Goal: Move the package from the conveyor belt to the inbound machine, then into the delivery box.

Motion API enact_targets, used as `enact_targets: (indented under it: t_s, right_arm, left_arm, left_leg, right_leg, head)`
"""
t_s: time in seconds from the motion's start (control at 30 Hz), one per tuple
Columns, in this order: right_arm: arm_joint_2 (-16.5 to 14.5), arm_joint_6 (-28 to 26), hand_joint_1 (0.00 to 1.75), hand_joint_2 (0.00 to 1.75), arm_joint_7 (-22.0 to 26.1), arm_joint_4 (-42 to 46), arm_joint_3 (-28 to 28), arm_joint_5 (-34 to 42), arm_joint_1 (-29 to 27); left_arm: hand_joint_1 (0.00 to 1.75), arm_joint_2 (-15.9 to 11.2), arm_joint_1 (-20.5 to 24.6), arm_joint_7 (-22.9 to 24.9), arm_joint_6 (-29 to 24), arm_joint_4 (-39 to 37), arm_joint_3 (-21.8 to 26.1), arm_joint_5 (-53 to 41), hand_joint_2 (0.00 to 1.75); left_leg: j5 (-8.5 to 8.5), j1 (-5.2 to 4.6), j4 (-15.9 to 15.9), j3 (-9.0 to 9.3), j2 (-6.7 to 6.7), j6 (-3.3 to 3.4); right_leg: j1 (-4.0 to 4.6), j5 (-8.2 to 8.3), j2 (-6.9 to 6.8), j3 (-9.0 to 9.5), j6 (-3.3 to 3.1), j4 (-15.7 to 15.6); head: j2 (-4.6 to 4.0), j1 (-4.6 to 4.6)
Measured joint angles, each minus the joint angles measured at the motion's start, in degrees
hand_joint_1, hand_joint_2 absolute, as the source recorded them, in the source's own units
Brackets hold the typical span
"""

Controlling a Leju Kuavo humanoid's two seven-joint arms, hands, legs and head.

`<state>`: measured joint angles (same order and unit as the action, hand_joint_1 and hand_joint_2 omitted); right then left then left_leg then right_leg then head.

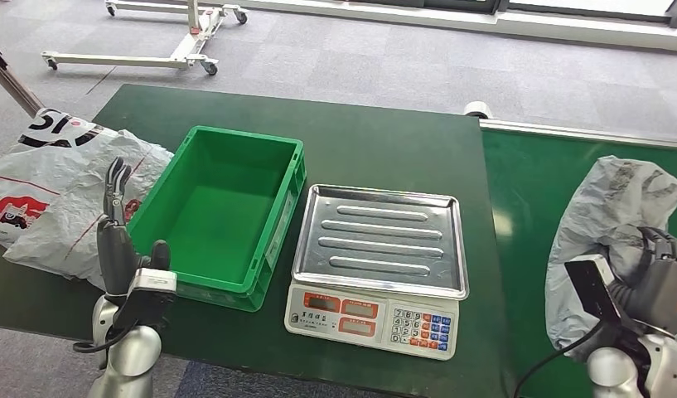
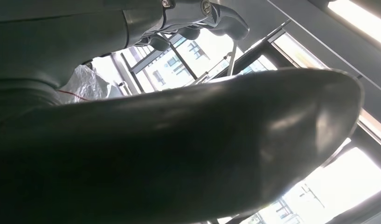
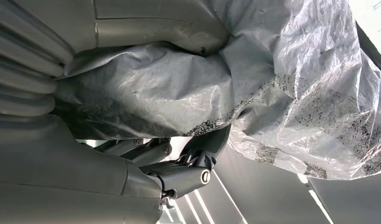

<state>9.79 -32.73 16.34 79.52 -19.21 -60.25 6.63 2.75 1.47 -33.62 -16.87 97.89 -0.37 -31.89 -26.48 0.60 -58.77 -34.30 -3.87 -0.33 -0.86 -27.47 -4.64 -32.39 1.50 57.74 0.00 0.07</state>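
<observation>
Lowest in the frame, at the right corner of the head view, the right hand (image 1: 660,286) grasps the grey package (image 1: 604,240). The right wrist view confirms the grasp: the thumb lies over the crumpled plastic and the dark fingers (image 3: 197,158) curl under it. The package sits at the right edge of the frame, on the green conveyor belt (image 1: 525,182). Its long axis runs from the lower edge toward the upper right; its lower end is hidden behind the hand and wrist.

Left of the belt, a dark green table (image 1: 376,141) carries the weighing scale (image 1: 376,265) at centre, with a bare steel tray. The green delivery box (image 1: 219,211) stands just beside the scale, at centre left. Printed white bags (image 1: 53,182) lie at the left edge, cut off by the frame.

The left hand (image 1: 119,240) hangs at lower left, fingers straight and apart, released. Its thumb blocks most of the left wrist view.

Grey carpet covers the floor; a white wheeled frame (image 1: 152,37) stands at upper left.
</observation>
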Motion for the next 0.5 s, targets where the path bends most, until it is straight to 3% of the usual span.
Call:
enact_targets:
  t_s: [0.33, 0.5]
  right_arm:
    - [0.66, -1.49, 1.75, 1.75, 2.27, -0.84, 1.76, 1.70, 1.79]
    - [1.81, -0.57, 1.75, 1.75, 0.06, -0.85, 5.61, 0.52, 4.15]
  left_arm:
    - [0.00, -0.02, 0.42, -0.37, -0.64, -0.26, 0.15, 0.58, 0.00]
    - [0.00, -0.04, 1.06, -1.07, -0.90, -1.04, 0.15, 1.31, 0.00]
  left_leg:
    - [0.01, 0.00, 0.00, -0.02, -0.01, 0.00]
    - [0.02, 0.00, 0.00, 0.00, -0.06, -0.01]
  right_leg:
    - [0.01, 0.01, 0.00, 0.00, -0.02, 0.02]
    - [0.00, 0.05, 0.04, -0.04, -0.05, 0.04]
  head:
    - [-0.01, 0.00]
    - [0.00, -0.01]
